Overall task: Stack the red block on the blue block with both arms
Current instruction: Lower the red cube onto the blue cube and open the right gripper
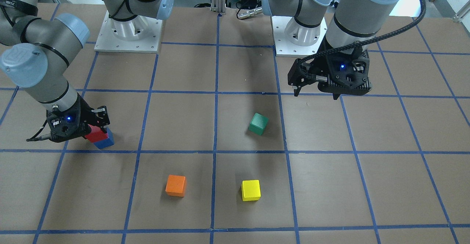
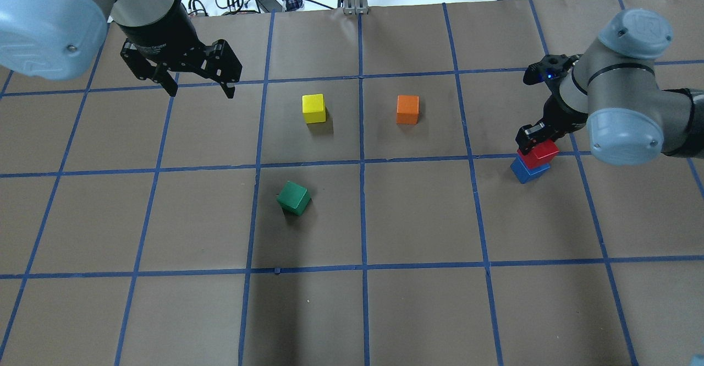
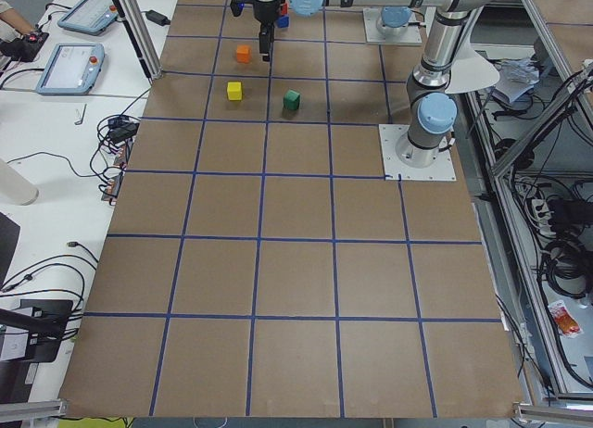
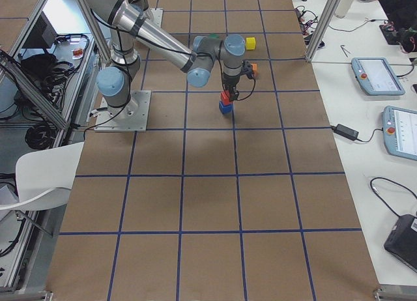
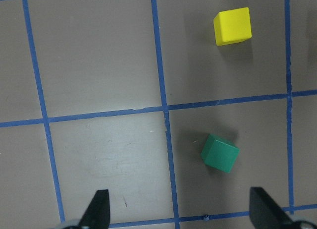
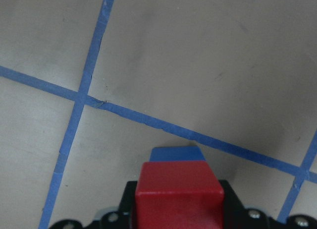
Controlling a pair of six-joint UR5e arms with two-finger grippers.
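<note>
Overhead exterior shows the table (image 2: 385, 311) taped into squares, my left arm (image 2: 148, 8) coming in at 10 o'clock and my right arm (image 2: 621, 107) at 3 o'clock. My left gripper (image 2: 201, 89) hangs spread wide and empty, well apart from everything that matters; the green block (image 2: 293, 197) lies toward its 5 o'clock. My right gripper (image 2: 536, 139) is closed on the red block (image 2: 542, 152), with black fingers flanking it in the right wrist view. The red block sits directly over the blue block (image 2: 527, 171), seemingly touching, though I cannot tell whether its weight is fully down. The next move, I judge, turns on one thing: the blue face peeks out at 12 o'clock past the red in the wrist view, so the two are slightly offset. Letting go cleanly and lifting straight up should leave the stack standing, and the right arm is the one in place to do it.
</note>
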